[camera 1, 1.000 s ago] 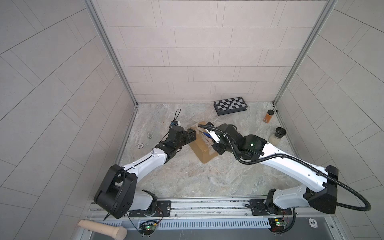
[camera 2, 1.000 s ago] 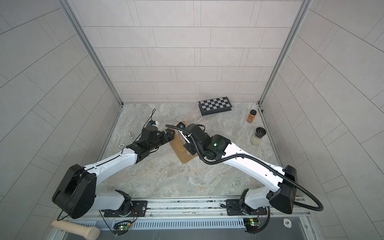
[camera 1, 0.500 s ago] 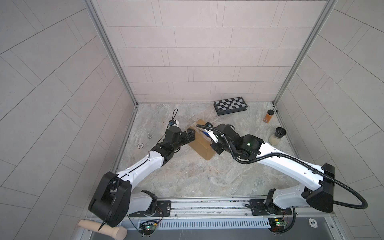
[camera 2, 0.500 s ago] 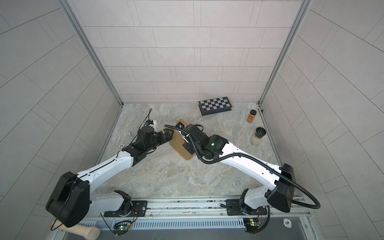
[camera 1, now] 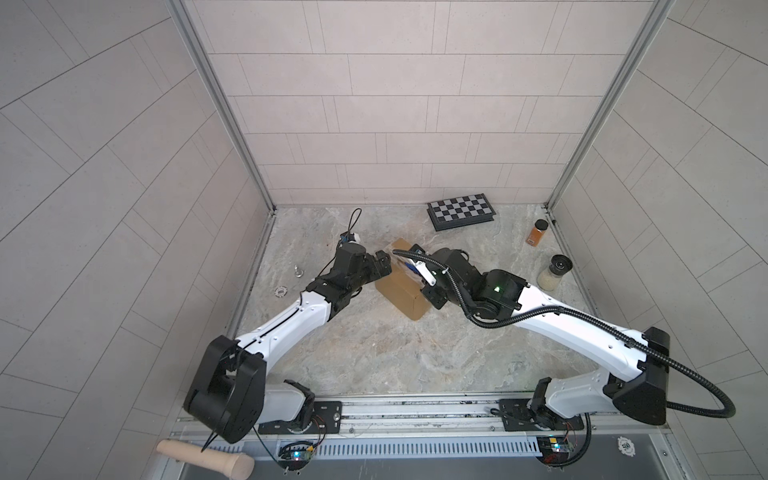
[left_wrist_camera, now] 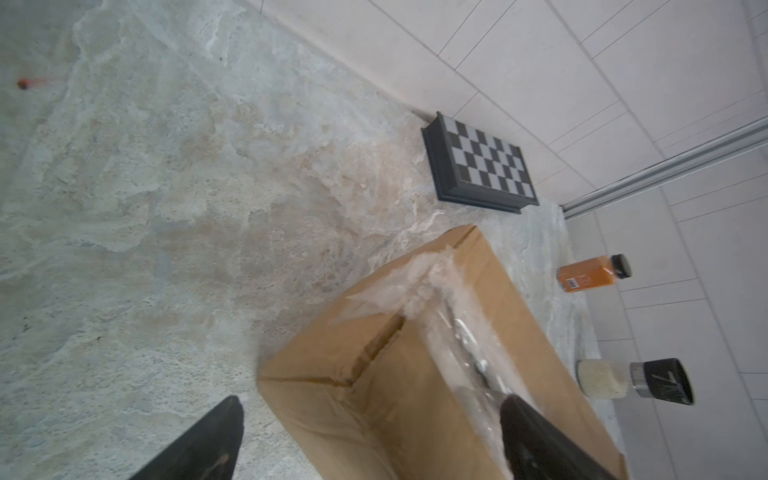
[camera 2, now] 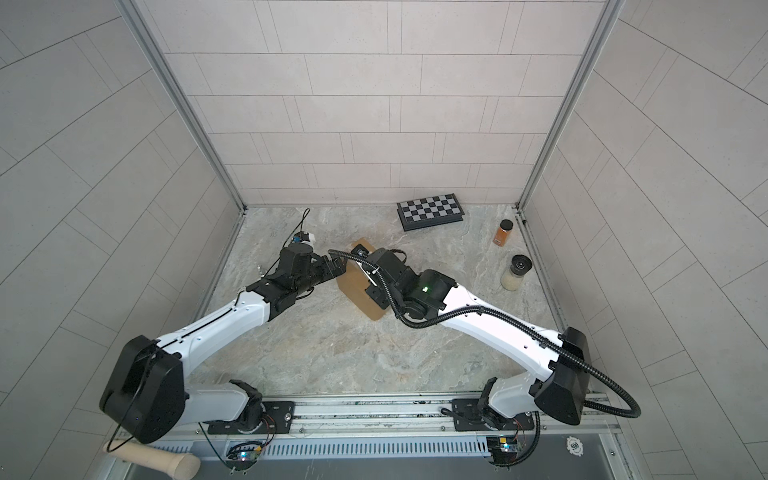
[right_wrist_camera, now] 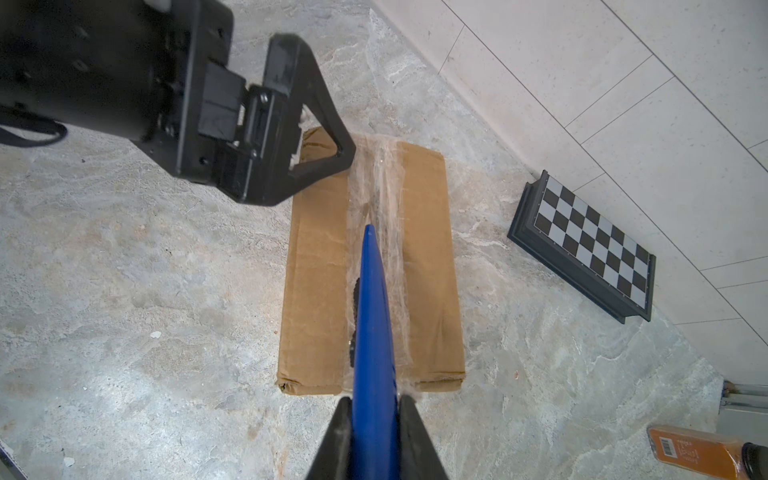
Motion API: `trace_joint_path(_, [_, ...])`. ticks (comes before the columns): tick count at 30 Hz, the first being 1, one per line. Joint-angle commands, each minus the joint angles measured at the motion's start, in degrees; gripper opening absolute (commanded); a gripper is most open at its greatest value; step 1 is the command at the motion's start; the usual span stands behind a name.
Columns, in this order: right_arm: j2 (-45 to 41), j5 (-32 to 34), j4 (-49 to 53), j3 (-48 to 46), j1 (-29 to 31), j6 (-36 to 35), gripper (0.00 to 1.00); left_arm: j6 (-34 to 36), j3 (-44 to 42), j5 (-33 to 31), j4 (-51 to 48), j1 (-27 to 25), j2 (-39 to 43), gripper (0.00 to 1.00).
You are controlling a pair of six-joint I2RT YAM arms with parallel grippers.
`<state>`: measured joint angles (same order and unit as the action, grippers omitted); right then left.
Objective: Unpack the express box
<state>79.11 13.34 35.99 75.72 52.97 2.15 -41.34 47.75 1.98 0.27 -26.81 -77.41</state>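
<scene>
The express box (camera 1: 399, 291) is a brown carton lying on the stone floor, with clear tape (right_wrist_camera: 380, 174) along its top seam. It also shows in the other top view as the express box (camera 2: 353, 286). My left gripper (camera 1: 384, 264) is open at the box's far-left end. In the left wrist view the left gripper (left_wrist_camera: 372, 411) straddles that end of the express box (left_wrist_camera: 395, 399), one finger beside it, the other over the tape. My right gripper (right_wrist_camera: 374, 405) is shut on a blue tool (right_wrist_camera: 372, 332). The tool's tip rests over the taped seam of the express box (right_wrist_camera: 320, 270).
A black-and-white checkered case (camera 1: 461, 211) lies by the back wall. An orange spice jar (camera 1: 537, 232) and a black-lidded jar of white grains (camera 1: 555, 272) stand at the right wall. A small bolt (camera 1: 298, 271) and a chip (camera 1: 281, 292) lie at the left.
My left arm has shifted its pose a little while its gripper stays at the box's end, jaws slightly wider. The right gripper and blue tool have barely moved.
</scene>
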Motion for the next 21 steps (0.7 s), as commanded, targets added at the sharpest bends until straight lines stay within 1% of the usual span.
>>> trace_joint_path(1, [-0.8, 0.69, 2.09, -0.67, 0.16, -0.45, 0.0, 1.59, 1.82, -3.64, -5.22, -0.36, -2.44, 0.99])
trace_joint_path(4, [-1.21, 1.14, 2.63, -0.19, 0.12, -0.55, 0.0, 1.42, 0.91, -6.03, -5.66, -0.41, -3.6, 0.99])
trace_joint_path(7, [-1.31, 1.79, 3.81, 0.6, 0.12, -0.88, 0.0, 1.43, -0.35, -6.81, -4.95, -0.41, -3.8, 0.99])
trace_joint_path(12, [-2.15, 1.25, 4.09, 1.35, 0.12, -1.27, 0.0, 1.66, -1.15, -6.81, -4.16, -0.37, -3.68, 0.99])
trace_joint_path(21, [-1.24, 2.29, 3.88, 0.23, 0.12, -2.12, 0.0, 1.52, -2.34, -5.71, -2.05, -0.38, -3.85, 0.99])
